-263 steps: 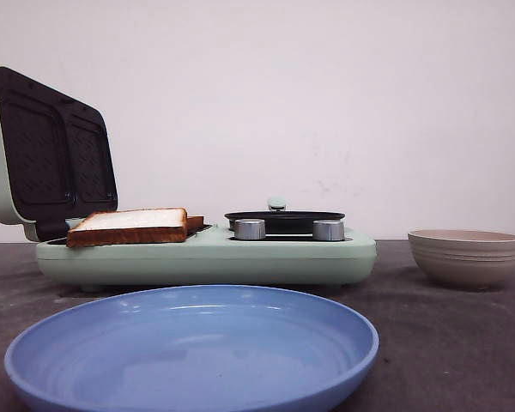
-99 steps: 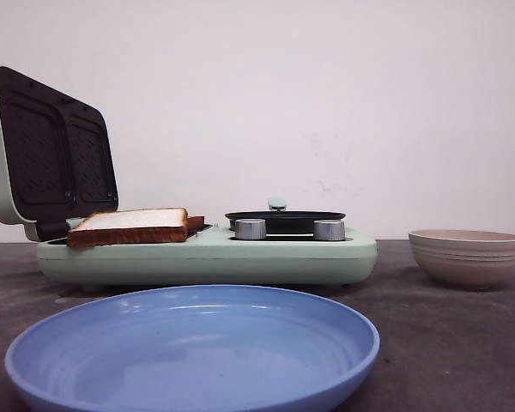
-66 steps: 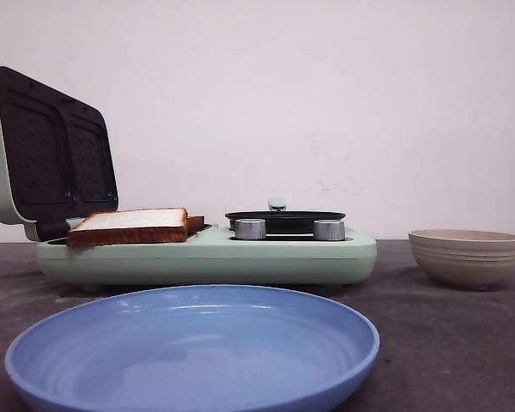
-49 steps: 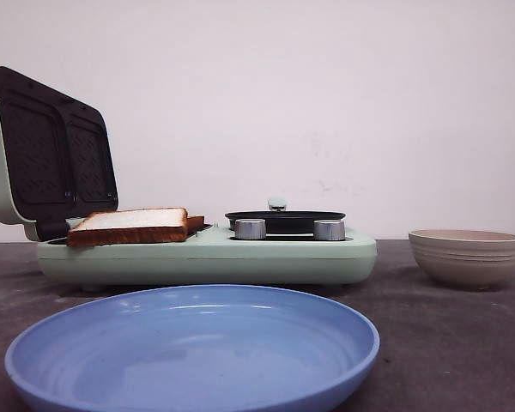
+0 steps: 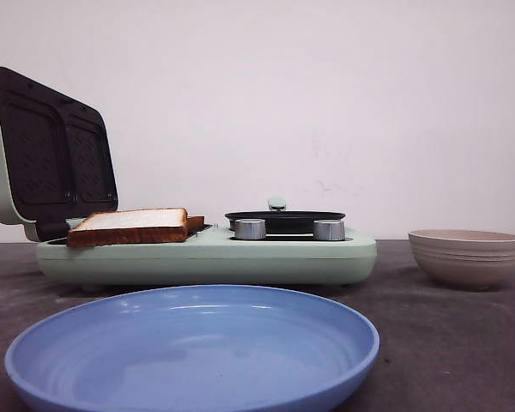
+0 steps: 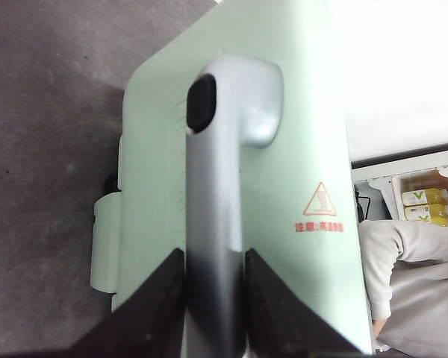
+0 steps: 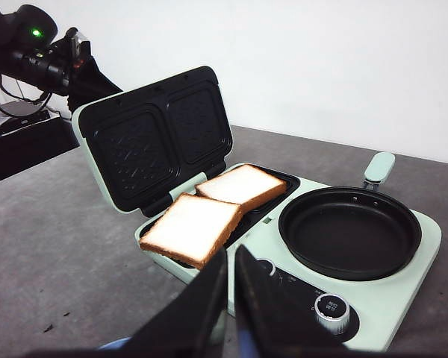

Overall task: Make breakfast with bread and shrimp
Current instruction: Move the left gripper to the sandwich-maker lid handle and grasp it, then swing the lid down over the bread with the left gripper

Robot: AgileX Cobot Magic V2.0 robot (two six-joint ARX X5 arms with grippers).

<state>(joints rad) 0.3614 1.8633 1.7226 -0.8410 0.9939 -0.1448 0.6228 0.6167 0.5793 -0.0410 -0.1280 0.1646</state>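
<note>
Jaws of the left gripper were seen clamped on either side of the silver handle on the outside of the lid, pinching it. That lid was held raised at the far left of the front view, its dark grid plates facing the bread. Two slices of bread lay side by side on the open lower plates of the pale green cooker, the nearer slice overhanging the front edge slightly. Beside them, in the right half of the cooker, a shallow black pan was set, with two silver knobs in front of it. A blue plate was placed on the dark surface in front of the cooker. Further right, a beige ribbed bowl stood apart; its contents could not be seen, and no shrimp was visible. Jaws of the right gripper were nearly pressed together, a narrow gap between them, holding nothing, above the cooker's front edge.
</note>
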